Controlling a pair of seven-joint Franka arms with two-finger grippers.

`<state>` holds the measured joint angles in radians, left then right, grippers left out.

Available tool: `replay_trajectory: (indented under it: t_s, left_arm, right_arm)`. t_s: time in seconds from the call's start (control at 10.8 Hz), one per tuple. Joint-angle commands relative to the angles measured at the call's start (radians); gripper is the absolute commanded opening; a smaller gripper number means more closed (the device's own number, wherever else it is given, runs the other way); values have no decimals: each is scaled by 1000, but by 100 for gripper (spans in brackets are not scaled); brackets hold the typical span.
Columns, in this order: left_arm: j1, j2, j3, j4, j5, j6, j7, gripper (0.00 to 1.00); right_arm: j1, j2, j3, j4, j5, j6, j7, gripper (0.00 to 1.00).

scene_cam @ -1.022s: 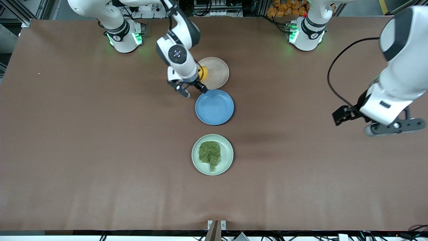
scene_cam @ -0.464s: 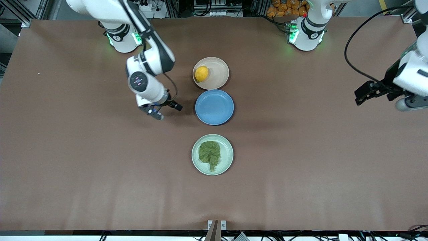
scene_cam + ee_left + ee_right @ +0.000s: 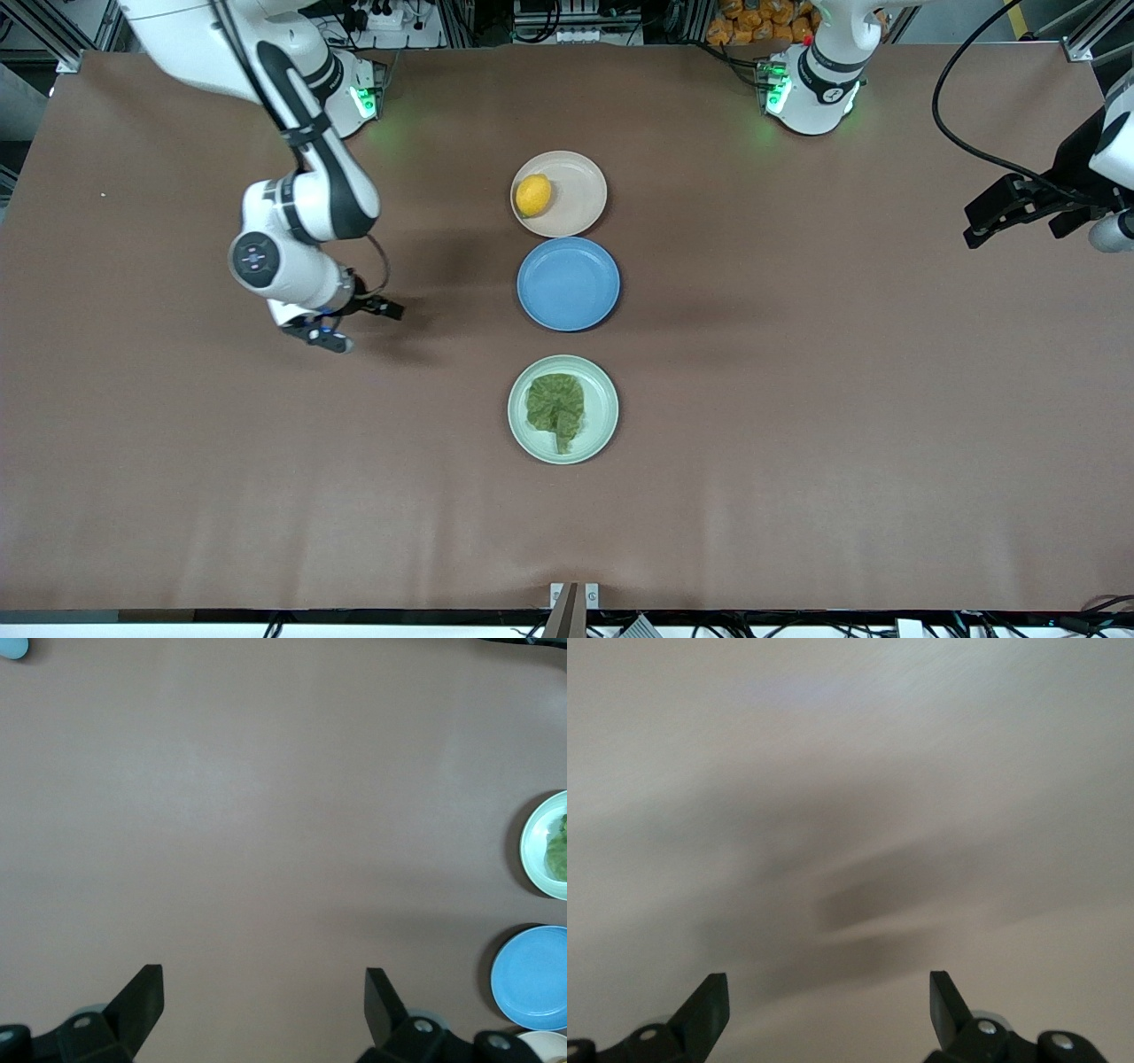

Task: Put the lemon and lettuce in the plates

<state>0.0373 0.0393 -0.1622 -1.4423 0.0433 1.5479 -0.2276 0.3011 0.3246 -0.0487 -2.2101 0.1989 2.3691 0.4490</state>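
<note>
Brown matte table (image 3: 797, 443); we see three plates in a row down its middle. We note the beige-pink plate (image 3: 576, 199) farthest from the front camera, with the lemon (image 3: 533, 195) resting in it by the rim toward the right arm's end. Next comes the blue plate (image 3: 568, 283), bare, nearly touching the beige-pink one. Nearest the camera sits the mint green plate (image 3: 602, 412) with the lettuce (image 3: 556, 409) lying flat in it, stem pointing toward the camera.

We find the right gripper (image 3: 354, 323) hanging over bare table toward the right arm's end, well apart from the plates, fingers (image 3: 709, 1005) spread and grasping nothing. We find the left gripper (image 3: 264, 1010) over the left arm's end of the table, likewise released and vacant, its wrist view catching the mint green and blue plates at the edge.
</note>
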Motion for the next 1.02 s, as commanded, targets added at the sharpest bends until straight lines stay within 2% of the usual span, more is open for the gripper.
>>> replay_trajectory:
  t_s: [0.0,0.09,0.37,0.74,0.93]
  left_arm:
    - [15,-29,-13,-21,-28,-14,39,100]
    - [13,-29,-14,-20,-46,-22,39,100]
    - [15,-29,-13,-23,-63,-37,41,100]
    - [15,-25,-19,-24,-63,-40,42,100]
    - [15,-25,-20,-24,-63,-42,42,100]
  right_arm:
    - [-120,-3,15,-25,-165,15,-94,100]
    - [-179,-2,15,-25,-214,16,-154,100]
    - [-292,1,15,-22,-220,24,-320,100]
    - [-289,-15,16,-23,-223,19,-329,100]
    - [-286,-68,15,-34,-223,12,-360,100]
